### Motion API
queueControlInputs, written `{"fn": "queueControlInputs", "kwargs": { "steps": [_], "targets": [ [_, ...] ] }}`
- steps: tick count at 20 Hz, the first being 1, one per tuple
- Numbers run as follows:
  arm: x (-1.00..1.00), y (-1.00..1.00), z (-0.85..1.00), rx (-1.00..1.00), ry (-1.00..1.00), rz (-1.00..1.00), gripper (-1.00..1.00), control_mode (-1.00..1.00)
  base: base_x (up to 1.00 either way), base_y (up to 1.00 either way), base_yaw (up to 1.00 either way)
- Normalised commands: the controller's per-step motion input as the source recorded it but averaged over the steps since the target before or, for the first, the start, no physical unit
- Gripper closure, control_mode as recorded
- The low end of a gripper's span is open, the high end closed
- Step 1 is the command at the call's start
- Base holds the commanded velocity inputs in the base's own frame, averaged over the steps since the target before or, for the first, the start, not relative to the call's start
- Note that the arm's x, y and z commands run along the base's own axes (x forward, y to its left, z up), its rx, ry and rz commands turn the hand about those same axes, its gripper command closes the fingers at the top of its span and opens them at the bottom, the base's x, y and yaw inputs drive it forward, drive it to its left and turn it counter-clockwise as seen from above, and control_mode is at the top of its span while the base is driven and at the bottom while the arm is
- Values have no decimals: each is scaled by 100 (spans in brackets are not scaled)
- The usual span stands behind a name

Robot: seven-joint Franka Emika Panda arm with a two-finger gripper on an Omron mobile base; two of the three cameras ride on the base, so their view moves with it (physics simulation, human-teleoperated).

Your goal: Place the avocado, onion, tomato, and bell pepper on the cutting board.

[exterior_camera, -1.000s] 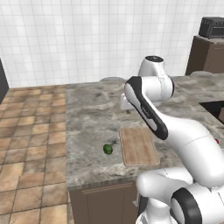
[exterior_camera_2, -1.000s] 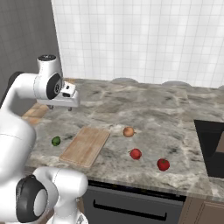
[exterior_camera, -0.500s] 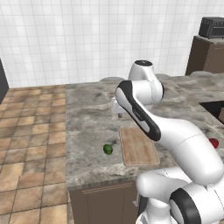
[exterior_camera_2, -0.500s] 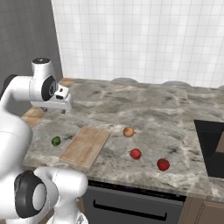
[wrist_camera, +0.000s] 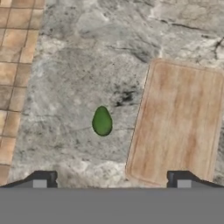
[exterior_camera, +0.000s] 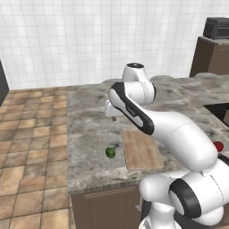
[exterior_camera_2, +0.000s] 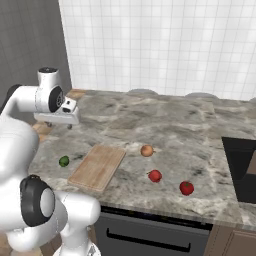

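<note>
The dark green avocado (wrist_camera: 102, 121) lies on the grey counter just left of the wooden cutting board (wrist_camera: 179, 122), which has nothing on it. My gripper (wrist_camera: 113, 178) hangs open above the counter, with the avocado ahead of and between its two fingertips. In the left base view the gripper (exterior_camera: 114, 118) is behind the avocado (exterior_camera: 110, 152) and the board (exterior_camera: 141, 149). The tan onion (exterior_camera_2: 146, 150) sits right of the board (exterior_camera_2: 97, 167). One red vegetable (exterior_camera_2: 155, 175) and a second red vegetable (exterior_camera_2: 186, 188) lie further right. I cannot tell which is the tomato and which the bell pepper.
The counter's left edge (wrist_camera: 37, 65) drops to a brown tiled floor (exterior_camera: 31, 147). A dark sunken cooktop (exterior_camera_2: 240, 160) sits at the counter's right end. A white tiled wall (exterior_camera_2: 165, 45) backs the counter.
The arm has swung left along the counter and the hand now hangs over the avocado end. The gripper has stayed open. The vegetables and board have not moved.
</note>
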Motion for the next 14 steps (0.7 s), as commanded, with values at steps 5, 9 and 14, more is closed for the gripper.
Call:
{"fn": "queueControlInputs", "kwargs": {
  "steps": [5,9,14],
  "targets": [
    [35,17,-31,0,5,4,-100,-100,0,0,0],
    [35,16,-35,0,5,4,-100,-100,0,0,0],
    [25,12,-24,0,2,2,-100,-100,0,0,0]
  ]
}}
